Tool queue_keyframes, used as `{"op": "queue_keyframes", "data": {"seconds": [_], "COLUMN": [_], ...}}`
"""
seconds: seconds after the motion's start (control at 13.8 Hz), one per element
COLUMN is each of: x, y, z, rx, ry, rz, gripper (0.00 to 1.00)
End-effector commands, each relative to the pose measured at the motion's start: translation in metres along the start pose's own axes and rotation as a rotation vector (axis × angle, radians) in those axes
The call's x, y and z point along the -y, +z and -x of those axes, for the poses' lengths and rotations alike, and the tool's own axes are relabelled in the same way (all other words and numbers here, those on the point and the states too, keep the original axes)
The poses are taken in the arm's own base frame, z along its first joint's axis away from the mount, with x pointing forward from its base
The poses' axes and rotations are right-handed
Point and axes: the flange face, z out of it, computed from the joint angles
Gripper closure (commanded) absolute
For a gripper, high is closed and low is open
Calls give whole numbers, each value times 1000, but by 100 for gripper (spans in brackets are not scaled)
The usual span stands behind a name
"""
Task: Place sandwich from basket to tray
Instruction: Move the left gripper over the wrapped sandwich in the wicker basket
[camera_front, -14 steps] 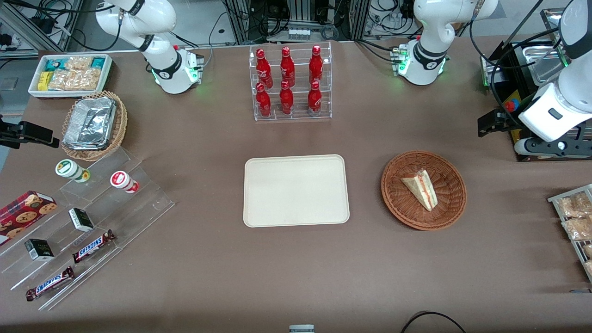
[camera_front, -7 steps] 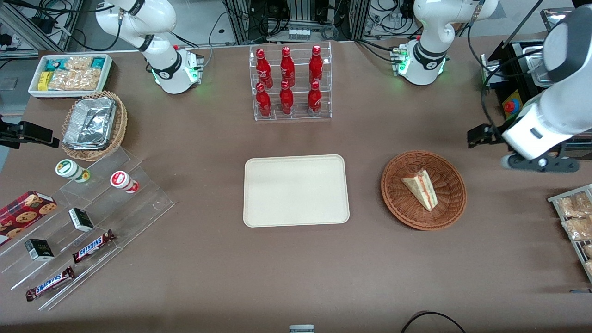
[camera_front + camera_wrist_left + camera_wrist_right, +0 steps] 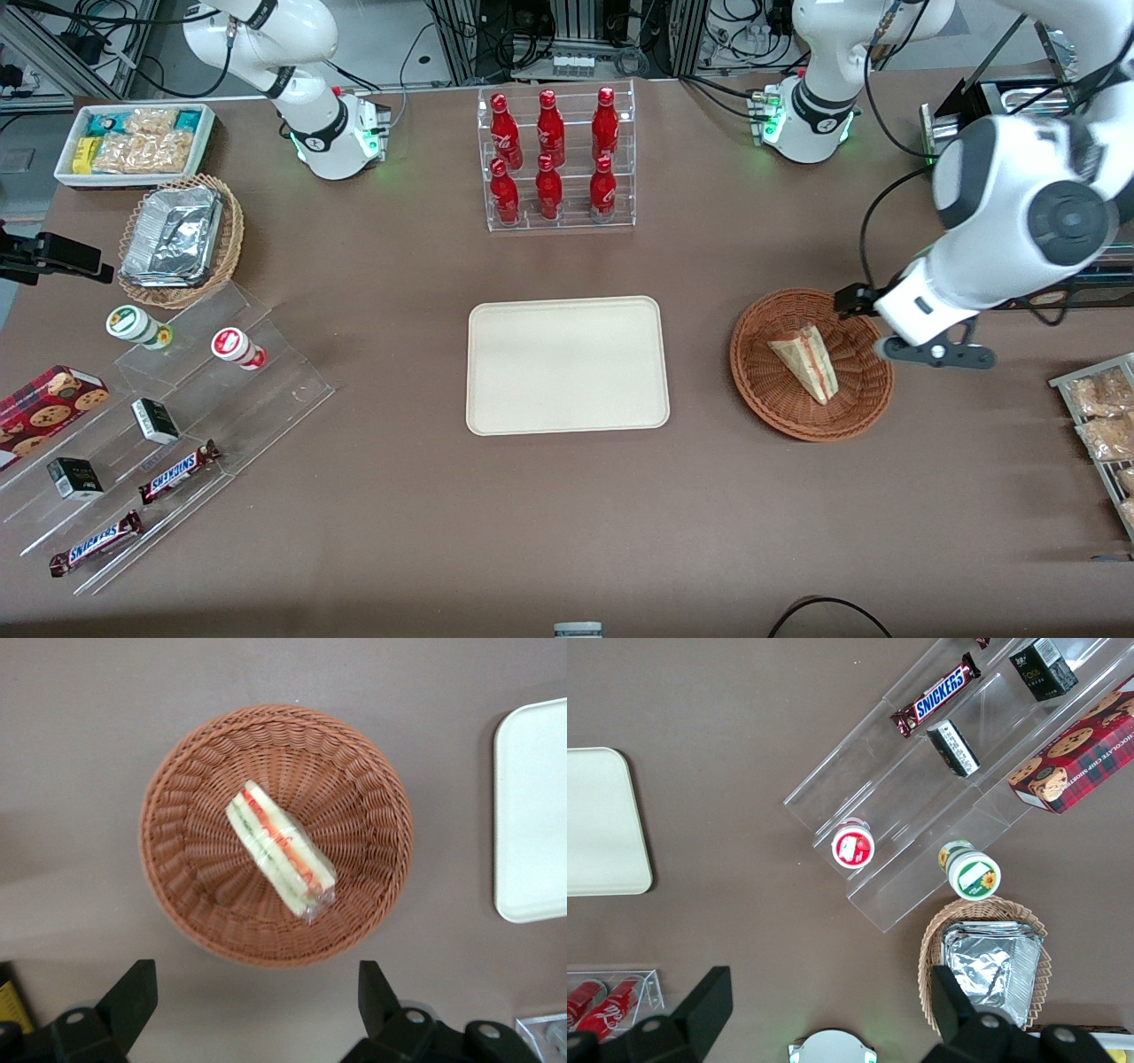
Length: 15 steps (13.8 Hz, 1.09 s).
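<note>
The small triangular wedge of white bread with red and green filling, the sandwich (image 3: 280, 850), lies in clear wrap at the middle of the round reddish-brown woven wicker basket (image 3: 762, 390), its point toward five o'clock in the front view. The flat cream rectangular tray with rounded corners (image 3: 567, 365) sits bare at about nine o'clock from the basket, near but not touching it.

The left arm's gripper (image 3: 252, 1010) hangs above the basket's rim on the working arm's side, its two black fingers (image 3: 133, 997) spread wide and holding nothing. From where I stand I'd call this the approach step: nothing is grasped yet.

Next, I reckon, it needs to centre over the wedge, turn so the fingers straddle the two flat bread faces, and come down. How high it hangs over the wicker is hard to judge. The wrap looks slippery and the bread soft, so a gentle squeeze seems wise.
</note>
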Motion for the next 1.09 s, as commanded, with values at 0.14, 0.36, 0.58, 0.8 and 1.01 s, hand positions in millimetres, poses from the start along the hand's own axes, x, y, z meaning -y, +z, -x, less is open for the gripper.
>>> {"op": "queue_keyframes", "data": {"seconds": [0.14, 0.36, 0.58, 0.8, 1.01], "x": [-12, -13, -12, -22, -29], "y": [66, 90, 101, 108, 117], "z": [34, 40, 44, 44, 38], "rx": [-91, -115, -136, -170, -185], "ry": [-46, -94, -250, -517, -803], "rz": [-13, -7, 6, 38, 77], "gripper": [0, 0, 0, 0, 0]}}
